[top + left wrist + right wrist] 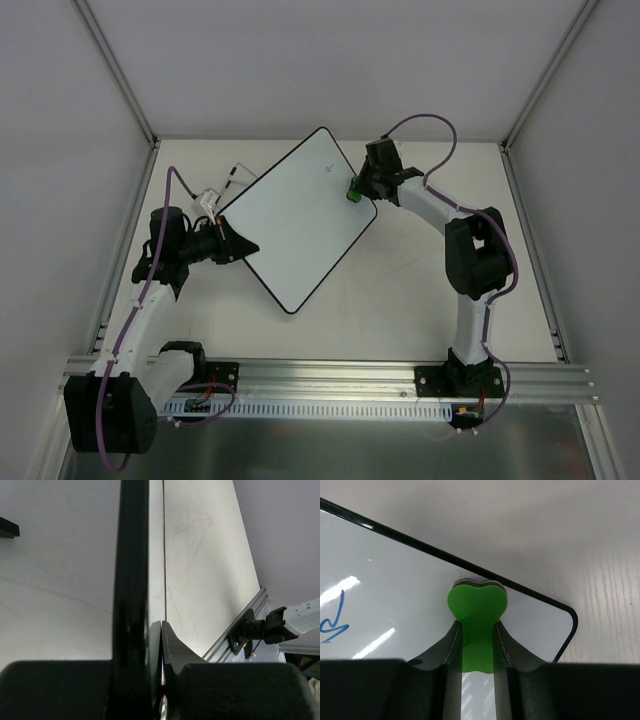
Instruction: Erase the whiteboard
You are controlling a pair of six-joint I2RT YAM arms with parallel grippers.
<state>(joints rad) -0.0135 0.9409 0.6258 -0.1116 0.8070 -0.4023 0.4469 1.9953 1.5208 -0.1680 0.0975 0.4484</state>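
While right fingers (440, 652) pinch the eraser (477, 602) at the whiteboard (395, 580) corner, left fingers (177, 650) (seemingly) clamp its rim.

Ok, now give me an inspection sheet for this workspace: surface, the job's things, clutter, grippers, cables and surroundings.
Surface: pale table with a faint wood grain.
Job's things: whiteboard lies turned cornerwise and bears a small blue mark; green eraser sits over its right corner.
Clutter: small whitish object beyond the board's left edge, too small to identify.
Grippers: left gripper shut on the whiteboard's left edge; right gripper shut on the green eraser.
Cables: purple cables run along both arms, one looping above the right wrist.
Surroundings: white walls; aluminium rail at the near edge.
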